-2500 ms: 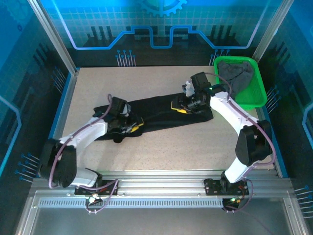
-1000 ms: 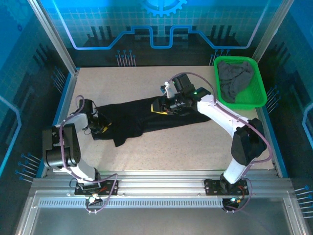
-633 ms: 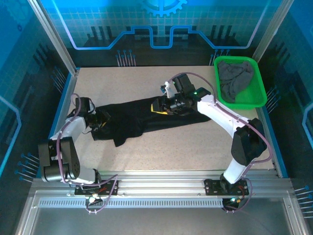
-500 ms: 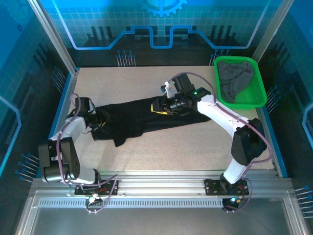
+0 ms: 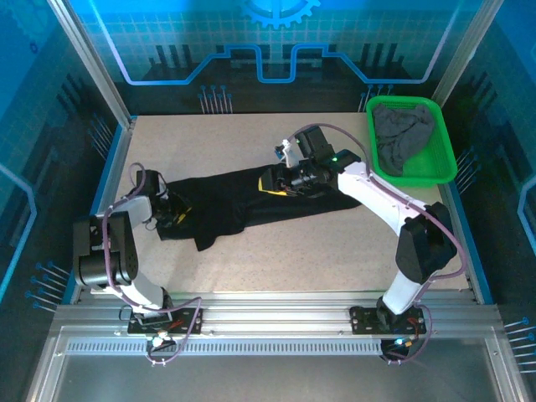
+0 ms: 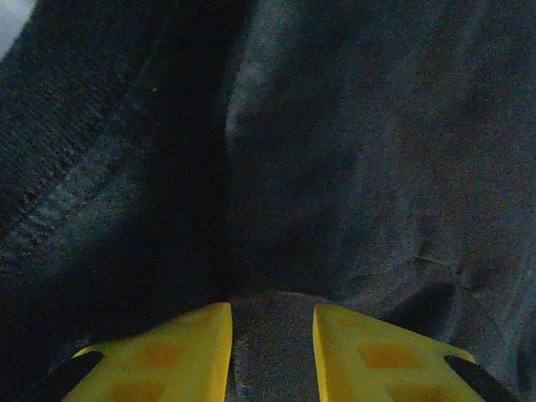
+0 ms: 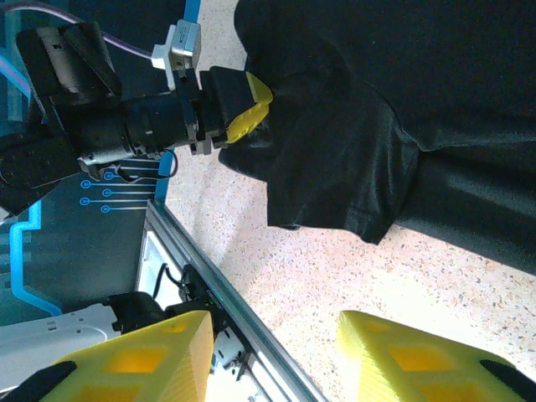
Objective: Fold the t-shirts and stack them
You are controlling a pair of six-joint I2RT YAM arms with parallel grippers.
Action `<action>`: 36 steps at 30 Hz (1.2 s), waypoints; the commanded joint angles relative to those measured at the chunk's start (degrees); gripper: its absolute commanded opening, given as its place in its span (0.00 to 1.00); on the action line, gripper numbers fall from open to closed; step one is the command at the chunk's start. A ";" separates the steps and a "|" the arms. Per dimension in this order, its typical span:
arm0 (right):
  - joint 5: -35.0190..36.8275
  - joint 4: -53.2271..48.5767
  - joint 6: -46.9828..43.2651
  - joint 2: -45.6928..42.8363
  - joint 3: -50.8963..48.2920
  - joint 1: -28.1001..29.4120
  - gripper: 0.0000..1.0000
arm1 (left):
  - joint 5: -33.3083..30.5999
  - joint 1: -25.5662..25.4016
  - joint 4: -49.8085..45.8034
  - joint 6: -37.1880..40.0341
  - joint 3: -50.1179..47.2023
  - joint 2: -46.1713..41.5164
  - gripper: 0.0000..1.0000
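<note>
A black t-shirt point(image 5: 234, 201) lies stretched in a long band across the table, left to right. My left gripper point(image 5: 174, 216) sits low at its left end. In the left wrist view my left gripper point(image 6: 272, 311) is part open over a fold of the black cloth point(image 6: 352, 167). My right gripper point(image 5: 270, 180) hovers over the middle of the shirt's far edge. In the right wrist view my right gripper point(image 7: 276, 322) is open, with bare table between its fingers, and beyond it lie the black t-shirt point(image 7: 377, 126) and the left gripper point(image 7: 239, 113). A dark grey t-shirt point(image 5: 400, 132) lies crumpled in the basket.
The green mesh basket point(image 5: 444, 163) stands at the table's far right corner. Metal frame rails point(image 5: 276, 297) run along the near edge, and blue walls close the sides. Bare speckled tabletop point(image 5: 318, 251) lies in front of the shirt.
Since the earliest frame my left gripper has slid left to the shirt's left end, and my right gripper has moved left along the far edge. In the last second the left elbow swung out and back.
</note>
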 commanded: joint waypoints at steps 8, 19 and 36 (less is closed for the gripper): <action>-0.60 -1.24 -0.56 1.90 2.70 0.65 0.44 | -1.31 -0.30 0.59 -0.78 -2.52 -0.56 0.32; -0.21 -1.12 -0.48 1.73 1.56 0.63 0.43 | -1.70 -4.43 -1.73 -2.95 -0.21 -4.11 0.17; 0.37 -2.21 -0.74 1.28 1.58 0.60 0.43 | -2.86 -4.26 -12.13 -1.03 8.52 -2.81 0.00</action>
